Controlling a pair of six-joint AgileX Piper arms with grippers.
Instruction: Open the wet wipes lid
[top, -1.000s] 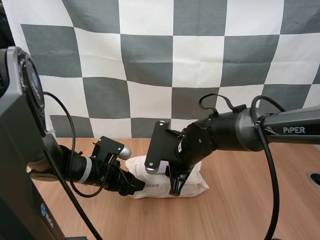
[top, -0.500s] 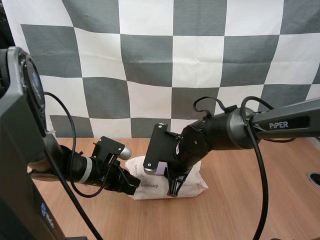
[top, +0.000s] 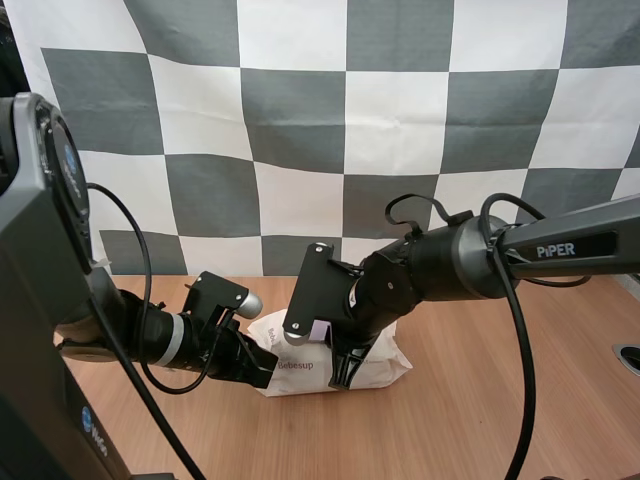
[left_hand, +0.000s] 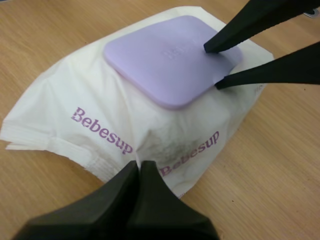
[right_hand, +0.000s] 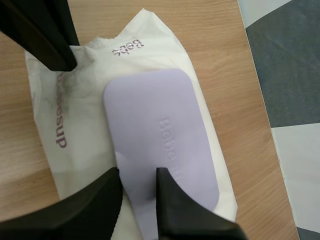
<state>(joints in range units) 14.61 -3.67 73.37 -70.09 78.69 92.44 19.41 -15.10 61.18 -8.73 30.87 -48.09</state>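
The counter (top: 480, 400) was pale brown wood with a fine, straight grain and a smooth matt finish, running across to the far edge. Near its right edge sat a round dark-rimmed fitting (top: 630, 357), set flush into the top. Light fell evenly, leaving only soft, short shadows on the wood.

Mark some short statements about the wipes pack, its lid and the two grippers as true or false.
1. The lid lies flat and shut on the wet wipes pack. True.
2. The left gripper has its fingers spread wide. False: they lie together as one wedge, tips on the pack's end away from the lid.
3. The right gripper has its fingers apart at the lid's edge, one on the lid and one beside it. True.
4. The pack lies on a tray. False: it lies directly on the table.
5. The pack's print reads Bebesup. True.
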